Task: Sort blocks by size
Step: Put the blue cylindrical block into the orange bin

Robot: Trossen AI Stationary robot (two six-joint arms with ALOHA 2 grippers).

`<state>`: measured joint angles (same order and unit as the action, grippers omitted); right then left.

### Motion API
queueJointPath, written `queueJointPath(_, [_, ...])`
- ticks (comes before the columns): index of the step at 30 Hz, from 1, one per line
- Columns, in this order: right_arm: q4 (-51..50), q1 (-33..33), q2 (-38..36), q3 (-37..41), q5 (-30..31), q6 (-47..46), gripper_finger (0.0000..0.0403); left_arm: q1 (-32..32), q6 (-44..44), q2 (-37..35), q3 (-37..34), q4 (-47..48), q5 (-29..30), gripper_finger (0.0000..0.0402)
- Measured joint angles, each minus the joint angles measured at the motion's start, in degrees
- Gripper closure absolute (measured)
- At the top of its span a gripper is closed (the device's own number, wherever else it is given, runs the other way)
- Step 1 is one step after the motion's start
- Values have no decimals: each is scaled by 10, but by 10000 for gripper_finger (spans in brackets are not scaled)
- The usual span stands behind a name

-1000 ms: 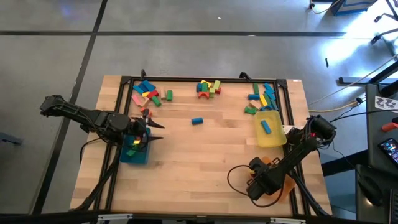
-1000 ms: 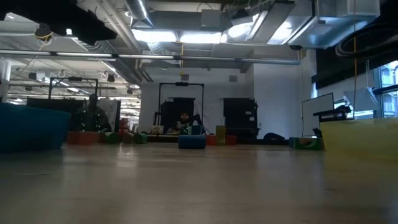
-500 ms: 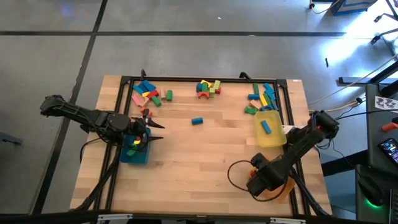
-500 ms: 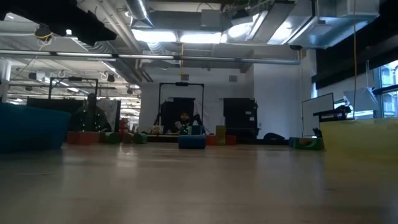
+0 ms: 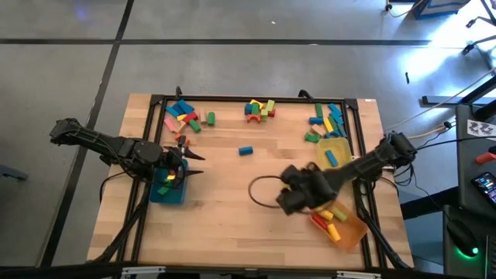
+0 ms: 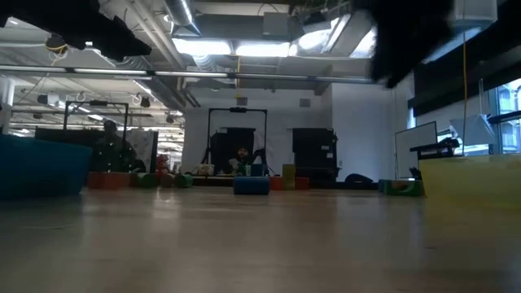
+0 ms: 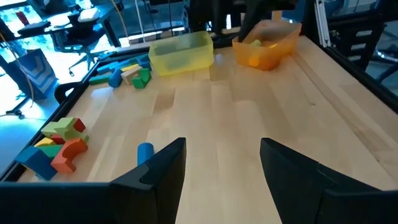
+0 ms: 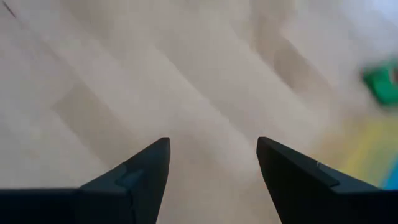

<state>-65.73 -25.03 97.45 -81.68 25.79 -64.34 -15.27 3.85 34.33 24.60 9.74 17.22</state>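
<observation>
The blocks lie in three loose groups along the far edge: far left [image 5: 183,116], far middle [image 5: 260,108] and far right [image 5: 325,120]. One blue cylinder [image 5: 246,150] lies alone nearer the middle. My right gripper [image 5: 288,200] hangs open over bare wood right of the table's middle, nothing between its fingers [image 8: 211,146]. My left gripper [image 5: 195,163] stands open above the teal tray [image 5: 167,192], which holds a few blocks. The orange tray [image 5: 345,225] holds yellow and red blocks. The yellow tray [image 5: 335,163] holds a blue block.
A black frame [image 5: 256,98] runs around the table's far part and sides. A dark cable loop [image 5: 260,194] hangs beside my right gripper. Bare wood lies across the table's middle and near side. In the low view my right arm [image 6: 407,37] shows blurred at the top.
My right gripper has left the place above the orange tray at the near right and swung up and toward the table's middle, turning as it went. The orange tray with its blocks now shows uncovered. My left arm has kept still.
</observation>
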Motion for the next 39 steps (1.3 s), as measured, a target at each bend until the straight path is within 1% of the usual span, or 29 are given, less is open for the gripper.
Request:
queueJointPath(4, [79, 58, 23, 10, 7, 152, 158, 0, -2, 0, 0, 5, 0, 210])
queueJointPath(7, [126, 101, 41, 12, 7, 243, 158, 0, -4, 0, 0, 6, -1, 210])
queueJointPath(13, [251, 169, 79, 12, -4, 389, 158, 0, -10, 0, 0, 14, -1, 210])
queueJointPath(17, [310, 203, 106, 12, -37, 468, 158, 0, -11, 0, 0, 14, -1, 210])
queueJointPath(28, [427, 293, 175, 12, -126, 571, 158, 0, -7, 0, 0, 18, -1, 210])
queueJointPath(33, [454, 322, 199, 12, -198, 576, 158, 0, -7, 0, 0, 18, -1, 210])
queueJointPath(39, [453, 336, 225, 12, -206, 576, 158, 0, -7, 0, 0, 17, -1, 210])
